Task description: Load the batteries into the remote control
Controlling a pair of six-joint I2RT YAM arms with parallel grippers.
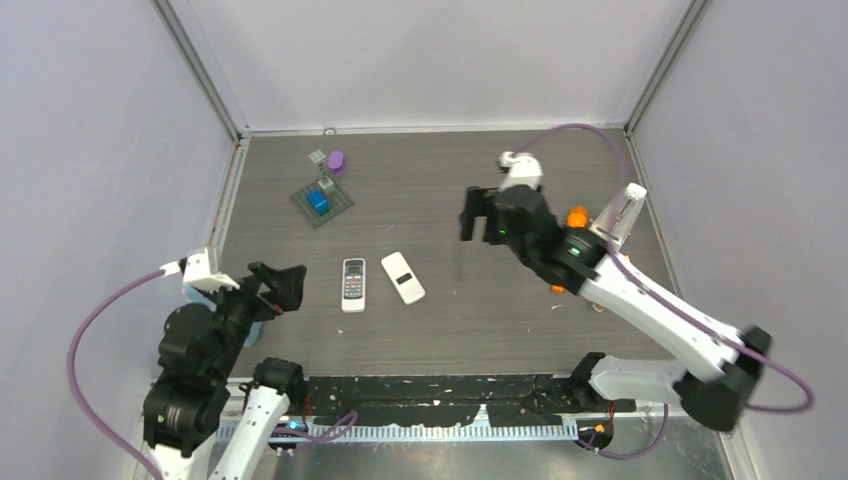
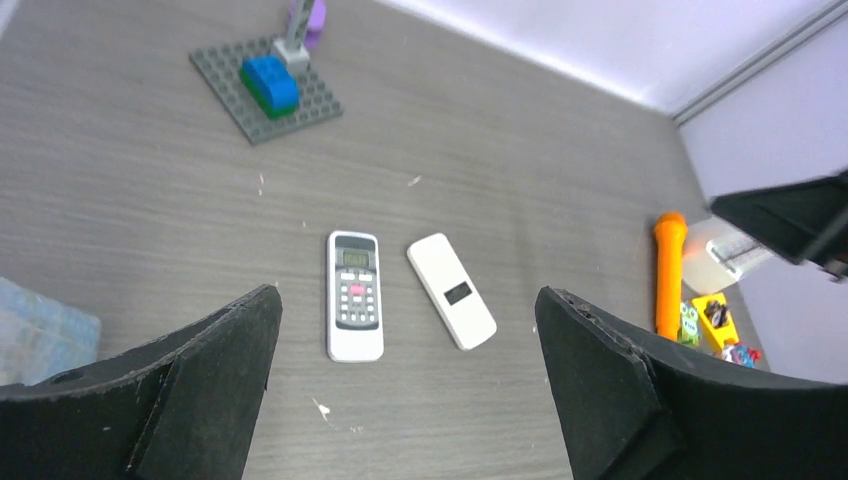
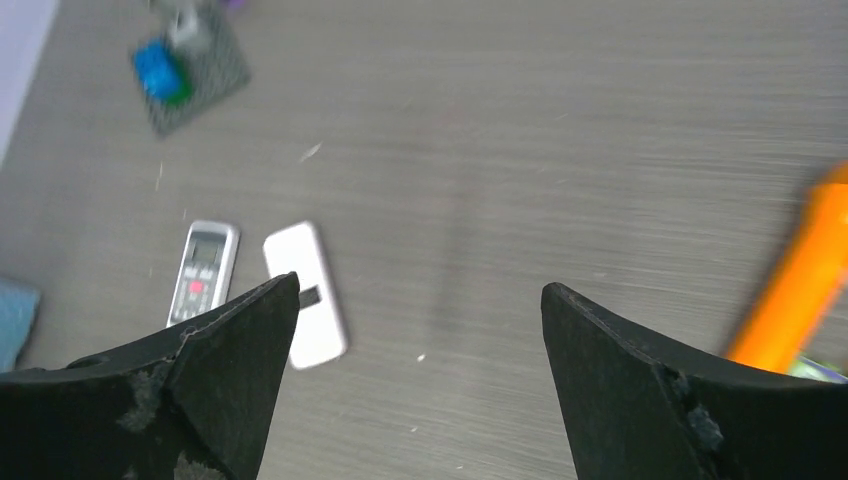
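A white remote (image 1: 353,283) lies buttons up at mid-table, also in the left wrist view (image 2: 354,294) and the right wrist view (image 3: 203,272). A second plain white remote (image 1: 403,277) lies beside it, face down (image 2: 451,290) (image 3: 306,293). Tiny red and blue bits (image 2: 738,353) at the far right may be the batteries; they are too small to tell. A tiny orange bit (image 1: 557,289) shows under the right arm. My left gripper (image 1: 285,283) (image 2: 408,340) is open and empty, left of the remotes. My right gripper (image 1: 478,215) (image 3: 420,330) is open and empty, above the table right of them.
A grey brick plate (image 1: 322,203) with a blue brick and a purple piece (image 1: 336,161) sit at the back left. An orange cylinder (image 2: 668,270) (image 3: 800,290), a clear container (image 1: 620,215) and a small yellow item (image 2: 715,318) lie at the right. A blue cloth (image 2: 40,325) lies near left.
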